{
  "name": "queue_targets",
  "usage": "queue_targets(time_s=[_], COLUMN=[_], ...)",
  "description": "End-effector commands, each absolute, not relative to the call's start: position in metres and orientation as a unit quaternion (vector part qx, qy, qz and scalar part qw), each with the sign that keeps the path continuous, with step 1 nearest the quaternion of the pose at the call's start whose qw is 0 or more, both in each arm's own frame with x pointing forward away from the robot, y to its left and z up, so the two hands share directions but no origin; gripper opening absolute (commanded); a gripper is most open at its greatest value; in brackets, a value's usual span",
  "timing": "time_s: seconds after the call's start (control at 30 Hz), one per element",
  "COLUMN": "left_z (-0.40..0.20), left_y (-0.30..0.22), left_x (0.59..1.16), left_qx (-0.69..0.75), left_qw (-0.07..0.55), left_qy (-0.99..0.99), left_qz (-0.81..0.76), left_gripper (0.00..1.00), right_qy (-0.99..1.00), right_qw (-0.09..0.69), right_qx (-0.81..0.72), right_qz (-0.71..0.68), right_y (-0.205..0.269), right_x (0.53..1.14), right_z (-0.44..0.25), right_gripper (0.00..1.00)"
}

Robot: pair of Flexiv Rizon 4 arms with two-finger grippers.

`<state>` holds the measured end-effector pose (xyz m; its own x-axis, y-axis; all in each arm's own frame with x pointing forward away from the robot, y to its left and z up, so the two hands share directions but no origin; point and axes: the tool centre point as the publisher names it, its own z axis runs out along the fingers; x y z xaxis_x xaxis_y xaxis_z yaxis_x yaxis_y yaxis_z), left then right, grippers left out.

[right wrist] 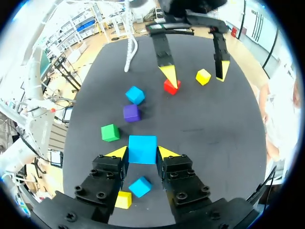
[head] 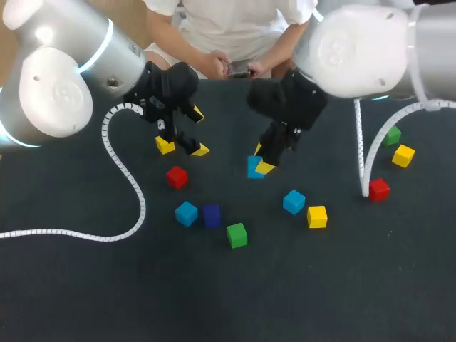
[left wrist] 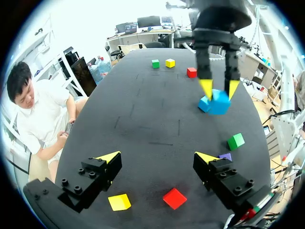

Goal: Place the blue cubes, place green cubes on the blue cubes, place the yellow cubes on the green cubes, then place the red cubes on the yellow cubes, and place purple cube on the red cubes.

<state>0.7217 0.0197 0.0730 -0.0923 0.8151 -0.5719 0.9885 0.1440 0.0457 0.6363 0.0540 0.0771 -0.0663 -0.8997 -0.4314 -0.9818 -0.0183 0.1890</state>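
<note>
- Blue cube (right wrist: 142, 149) is clamped between both yellow tips of your right gripper (right wrist: 142, 153), near the middle of the table (head: 85, 299).
- Your right arm (head: 356, 50) comes in from the far right corner, with its fingers pointing down.
- Your left gripper (left wrist: 157, 157) hangs with its fingers spread wide and grips nothing.
- Under the left gripper, a yellow cube (left wrist: 119, 202) and a red cube (left wrist: 174, 198) lie on the table.
- Toward the near edge, a second blue cube (head: 186, 213) lies next to a purple cube (head: 211, 214), and a green cube (head: 237, 235) lies just beside them.

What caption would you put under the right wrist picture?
Right end effector shut on a blue cube, open left end effector ahead.
</note>
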Motion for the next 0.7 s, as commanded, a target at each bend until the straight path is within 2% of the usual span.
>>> queue_targets(time_s=[0.03,0.7], left_z=[0.073,0.073], left_y=[0.020,0.020], left_x=[0.722,0.722], left_qx=[0.629,0.629], left_qw=[0.241,0.241], left_qy=[0.716,0.716], left_qz=[-0.180,-0.180], left_gripper=[1.00,1.00], right_qy=[0.695,0.714], right_qw=[0.090,0.084], right_qx=[-0.676,-0.670], right_qz=[0.227,0.183], right_y=[0.051,0.039], right_x=[0.652,0.662], right_z=[0.059,0.017], right_gripper=[0.00,0.00])
